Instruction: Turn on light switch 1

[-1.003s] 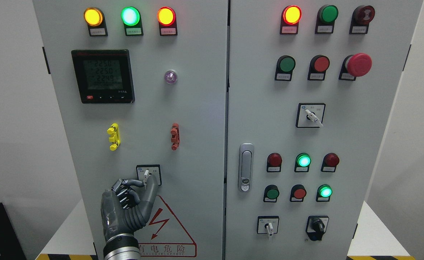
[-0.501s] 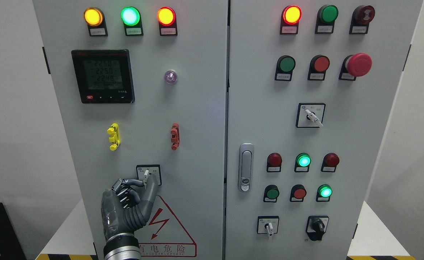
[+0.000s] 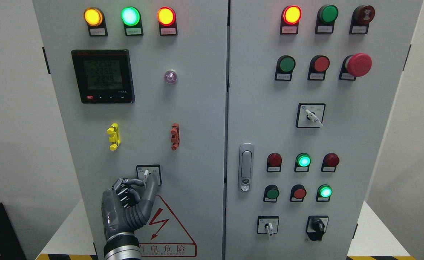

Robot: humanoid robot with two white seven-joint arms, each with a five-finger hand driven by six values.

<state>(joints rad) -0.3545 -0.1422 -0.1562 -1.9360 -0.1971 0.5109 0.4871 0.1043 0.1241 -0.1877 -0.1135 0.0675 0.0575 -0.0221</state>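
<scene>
We saw the left robot hand pinching light switch 1, low on the left cabinet door. We judged the small lever could slip from thumb and fingers, leaving it unturned.

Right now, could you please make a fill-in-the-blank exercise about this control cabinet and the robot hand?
1. The left robot hand pinches the small switch on the ____ door of the cabinet.
2. The warning triangle sits directly ____ that switch.
3. The top row of the left door has three lamps; the middle lamp glows ____.
4. The big mushroom button is ____.

Missing words: left; below; green; red
</scene>
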